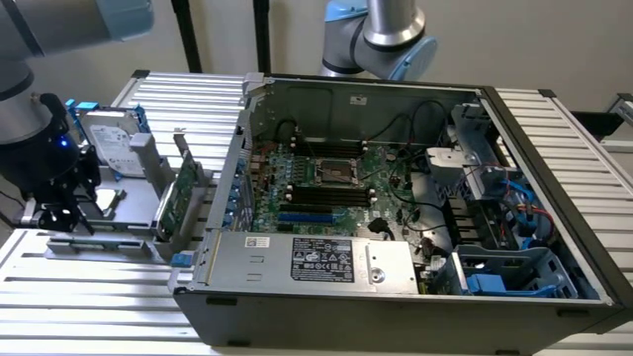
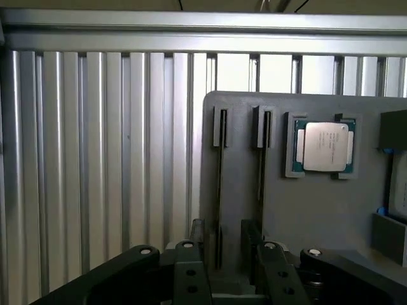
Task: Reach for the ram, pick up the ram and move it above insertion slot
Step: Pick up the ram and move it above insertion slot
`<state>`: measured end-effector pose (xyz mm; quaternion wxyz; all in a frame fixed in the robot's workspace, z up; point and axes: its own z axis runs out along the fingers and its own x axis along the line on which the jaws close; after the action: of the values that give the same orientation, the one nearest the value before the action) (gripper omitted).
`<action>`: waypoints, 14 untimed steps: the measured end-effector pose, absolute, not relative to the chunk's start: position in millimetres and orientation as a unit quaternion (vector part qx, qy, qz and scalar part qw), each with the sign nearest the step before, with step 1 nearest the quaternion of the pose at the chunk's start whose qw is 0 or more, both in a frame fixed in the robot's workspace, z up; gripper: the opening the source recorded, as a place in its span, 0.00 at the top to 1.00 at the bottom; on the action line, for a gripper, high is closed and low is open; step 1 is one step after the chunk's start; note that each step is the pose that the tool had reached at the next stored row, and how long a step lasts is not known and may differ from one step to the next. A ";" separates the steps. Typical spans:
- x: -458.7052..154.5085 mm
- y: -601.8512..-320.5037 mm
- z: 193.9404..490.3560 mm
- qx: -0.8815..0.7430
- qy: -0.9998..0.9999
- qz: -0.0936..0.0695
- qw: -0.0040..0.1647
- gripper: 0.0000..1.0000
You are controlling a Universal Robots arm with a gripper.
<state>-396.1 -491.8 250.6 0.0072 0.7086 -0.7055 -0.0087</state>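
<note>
The gripper (image 2: 222,232), fingers apart and empty, straddles the ram (image 2: 219,165) in the grey holder's (image 2: 318,216) edge slot; probably light, stiff and fragile, best pinched mid-length on its flat faces.

The ram (image 2: 219,178) stands on its long edge in a narrow slot of the grey holder (image 2: 318,210), seen edge-on as a thin dark strip.

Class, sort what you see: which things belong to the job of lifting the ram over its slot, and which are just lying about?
Belongs to the job:
gripper, open, by the grey holder
ram, edge-on in that holder
black slots on the motherboard

Just lying about:
hard drive
expansion card
processor chip
power supply
</note>
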 end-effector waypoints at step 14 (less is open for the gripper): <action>-398.4 -493.6 225.3 0.698 -0.716 -0.009 0.007 0.64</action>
<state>-398.4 -493.6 225.3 0.0072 0.6978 -0.7162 -0.0088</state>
